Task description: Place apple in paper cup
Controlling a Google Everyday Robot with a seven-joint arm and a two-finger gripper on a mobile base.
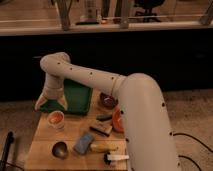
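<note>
One small orange-red apple [56,118] is sitting inside the off-white paper cup [56,121]; you're hovering the gripper [50,101] just above, jaws spread, empty. Cup's light, tips easily.

Pincer [50,103] hovers above paper cup [56,120], unobstructed.

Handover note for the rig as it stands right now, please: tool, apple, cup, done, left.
Tool: above the table's left rear, just behind the paper cup, fingers spread, nothing between them.
Apple: sitting inside the paper cup, its top showing at the rim.
Paper cup: upright on the table, left side, with the small metal bowl in front of it.
Done: apple looks placed and released.
Left: probably only pulling the arm away without knocking the cup.
</note>
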